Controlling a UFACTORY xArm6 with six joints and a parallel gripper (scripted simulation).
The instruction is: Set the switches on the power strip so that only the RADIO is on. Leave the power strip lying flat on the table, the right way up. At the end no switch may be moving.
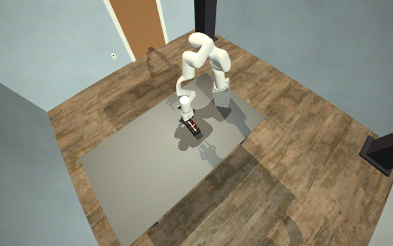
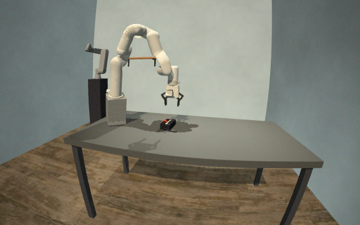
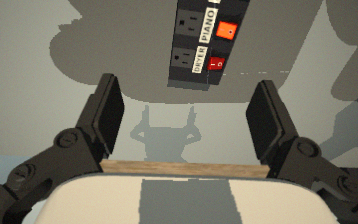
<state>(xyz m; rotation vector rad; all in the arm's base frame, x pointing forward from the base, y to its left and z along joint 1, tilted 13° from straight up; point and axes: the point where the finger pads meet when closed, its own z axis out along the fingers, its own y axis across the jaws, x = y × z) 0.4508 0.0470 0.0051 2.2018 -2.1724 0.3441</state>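
Note:
A black power strip (image 1: pixel 192 127) (image 2: pixel 167 124) (image 3: pixel 206 42) lies flat on the grey table (image 1: pixel 138 166) (image 2: pixel 229 140). In the wrist view its end shows two sockets with labels. The PIANO switch (image 3: pixel 226 30) glows bright orange. The DRYER switch (image 3: pixel 216 64) is dark red. The RADIO switch is out of the wrist frame. My gripper (image 2: pixel 172 102) (image 3: pixel 186 93) is open and empty. It hangs well above the table, over the strip's near end.
The robot's base block (image 2: pixel 116 111) (image 1: pixel 222 97) stands on the table's back left part. A dark pillar (image 2: pixel 97 99) stands behind it. A second dark post (image 1: pixel 388 150) stands off the table to the right.

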